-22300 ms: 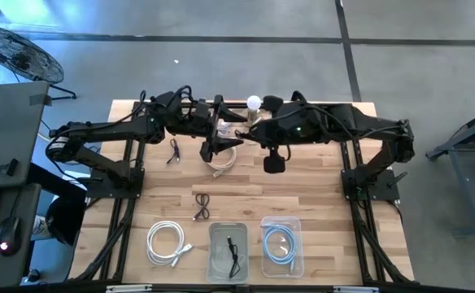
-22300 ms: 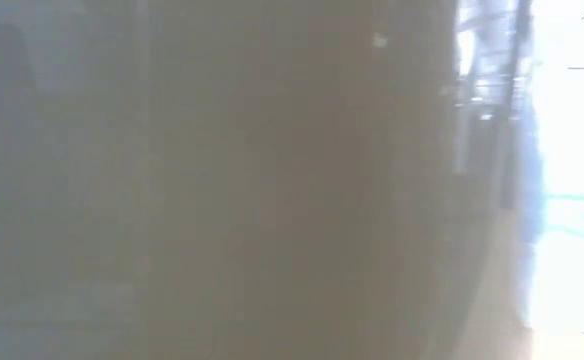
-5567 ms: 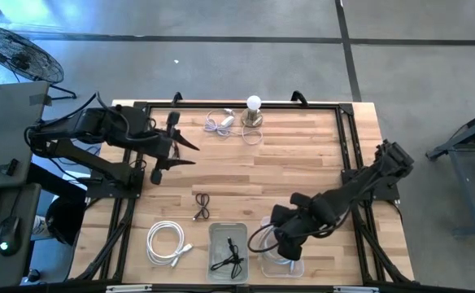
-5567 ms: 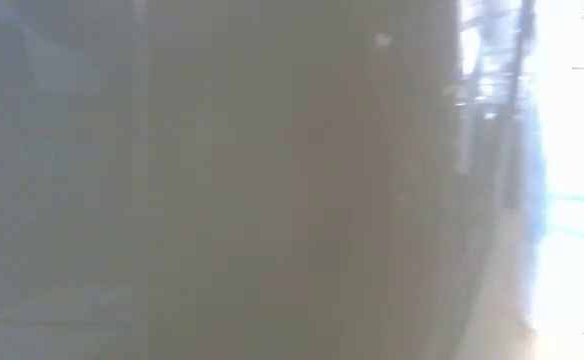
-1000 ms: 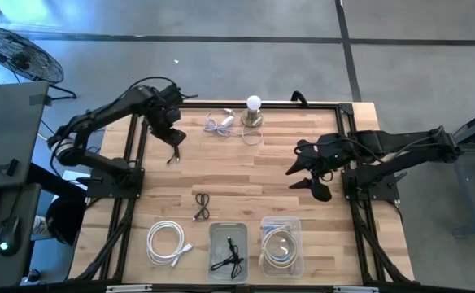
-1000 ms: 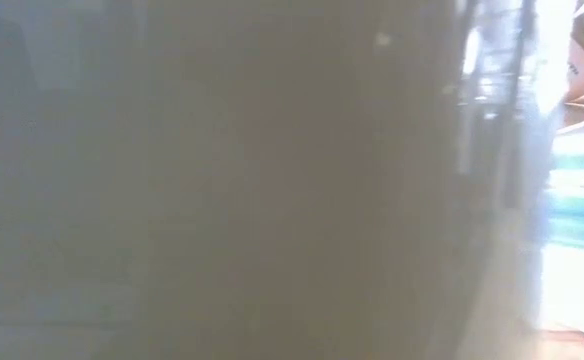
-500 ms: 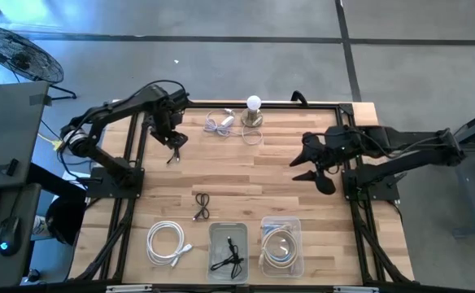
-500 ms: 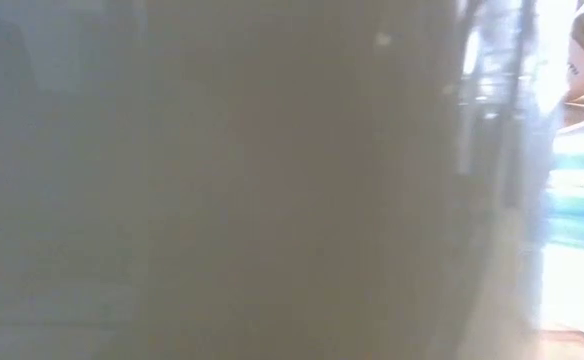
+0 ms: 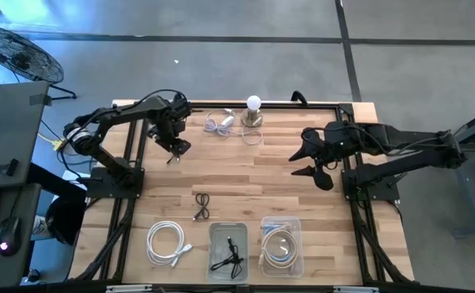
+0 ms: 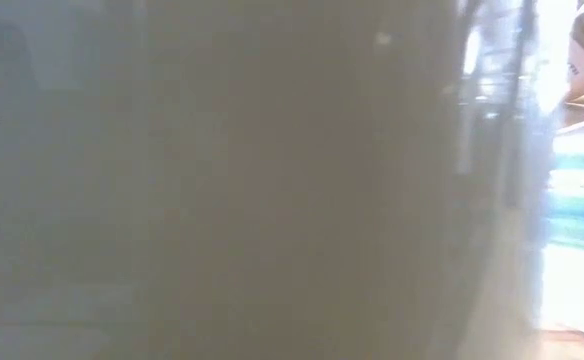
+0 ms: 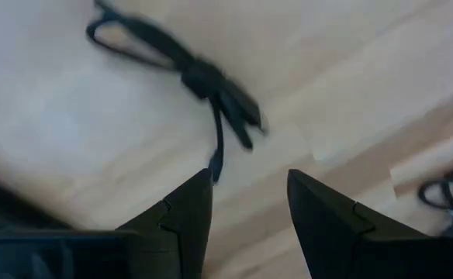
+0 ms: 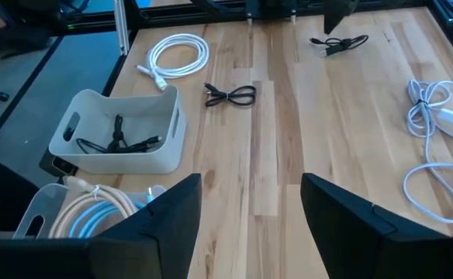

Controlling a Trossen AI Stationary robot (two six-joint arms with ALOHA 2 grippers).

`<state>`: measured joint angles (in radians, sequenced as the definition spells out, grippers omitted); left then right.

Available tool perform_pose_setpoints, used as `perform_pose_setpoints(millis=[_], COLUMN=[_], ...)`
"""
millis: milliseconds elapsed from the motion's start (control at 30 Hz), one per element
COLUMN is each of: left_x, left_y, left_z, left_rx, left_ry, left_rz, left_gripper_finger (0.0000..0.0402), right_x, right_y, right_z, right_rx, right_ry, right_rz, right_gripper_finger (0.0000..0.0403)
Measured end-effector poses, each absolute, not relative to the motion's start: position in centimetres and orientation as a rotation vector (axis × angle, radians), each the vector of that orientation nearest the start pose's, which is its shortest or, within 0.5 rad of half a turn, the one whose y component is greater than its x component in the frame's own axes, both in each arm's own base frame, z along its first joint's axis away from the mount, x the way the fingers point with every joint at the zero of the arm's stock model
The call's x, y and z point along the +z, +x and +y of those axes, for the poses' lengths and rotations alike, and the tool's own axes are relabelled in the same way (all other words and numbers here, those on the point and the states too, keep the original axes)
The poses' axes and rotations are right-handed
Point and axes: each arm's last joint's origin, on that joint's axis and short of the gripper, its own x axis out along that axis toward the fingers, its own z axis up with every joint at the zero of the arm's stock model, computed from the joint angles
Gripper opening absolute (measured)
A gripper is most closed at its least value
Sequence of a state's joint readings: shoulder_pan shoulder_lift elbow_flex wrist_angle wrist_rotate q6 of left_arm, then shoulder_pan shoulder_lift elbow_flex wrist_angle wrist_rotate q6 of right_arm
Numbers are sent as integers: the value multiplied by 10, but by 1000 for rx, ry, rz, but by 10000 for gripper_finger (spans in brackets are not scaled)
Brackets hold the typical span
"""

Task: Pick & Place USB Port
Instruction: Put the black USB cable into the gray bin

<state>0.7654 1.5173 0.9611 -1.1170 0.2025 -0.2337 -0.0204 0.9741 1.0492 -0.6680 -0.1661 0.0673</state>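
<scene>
Hanging over the far left part of the table [image 9: 302, 175], the left gripper [image 9: 175, 146] has its two dark fingers [image 11: 181, 213] apart with nothing between them. Just under it lies a small black cable [image 11: 203, 77], bundled up, flat on the wood. In the left wrist view the cable sits right ahead of the open fingers, with one thin end reaching down into the gap between them. It looks near, but not touched.

So the step in hand seems to be the reach for this cable. The pick is not yet done.

The next move calls for the gripper to go down over the thick middle of the bundle and close there, not on the thin loose end, which could slip out. Then it must lift and carry the cable to the middle bin [image 9: 228, 252] at the near edge. That bin holds a black cable already, so it looks like the right home.

The right gripper [image 9: 312, 165] waits above the right side of the table, fingers wide apart and empty. Near the bins lie another black cable [image 9: 202, 205] and a white coiled cable [image 9: 167, 242]. The right bin [image 9: 281, 247] holds a pale coil.

The low view shows only a blur.
</scene>
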Motion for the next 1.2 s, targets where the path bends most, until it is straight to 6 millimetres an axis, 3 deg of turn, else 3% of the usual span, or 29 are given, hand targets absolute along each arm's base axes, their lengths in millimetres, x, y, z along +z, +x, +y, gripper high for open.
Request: perform_pose_setpoints(millis=[567,1000,1100,1200], left_x=[184,168,165,164], left_y=[180,183,184,186], left_z=[166,168,169,167], left_rx=[637,595,555,535], left_ry=[-899,-929,-889,-813], left_rz=[1361,1443,1466,1484], left_gripper_finger=[163,160,118,26], right_x=[347,346,346,346], right_y=[192,191,191,191], right_z=[1,1,1,1], right_rx=[130,133,133,132], right_ry=[114,115,115,117], right_rz=[590,594,595,596], right_gripper_finger=[211,209,209,209])
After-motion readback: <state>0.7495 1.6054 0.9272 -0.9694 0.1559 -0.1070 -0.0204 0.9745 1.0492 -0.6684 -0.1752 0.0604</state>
